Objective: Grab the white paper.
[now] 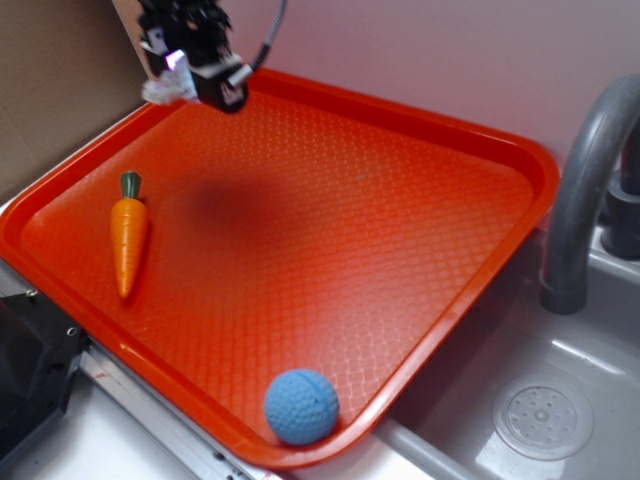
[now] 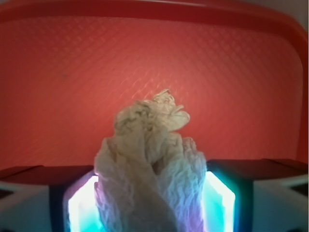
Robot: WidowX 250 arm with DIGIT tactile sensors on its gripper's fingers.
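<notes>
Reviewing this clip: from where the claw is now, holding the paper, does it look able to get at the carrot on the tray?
Probably not as things stand. The claw is shut on the white paper, which fills the gap between its fingers. The carrot lies unobstructed on the orange tray, so the path looks free, but the claw would need emptying first.

The white paper (image 2: pixel 149 169) runs off the wrist view's bottom edge
</notes>
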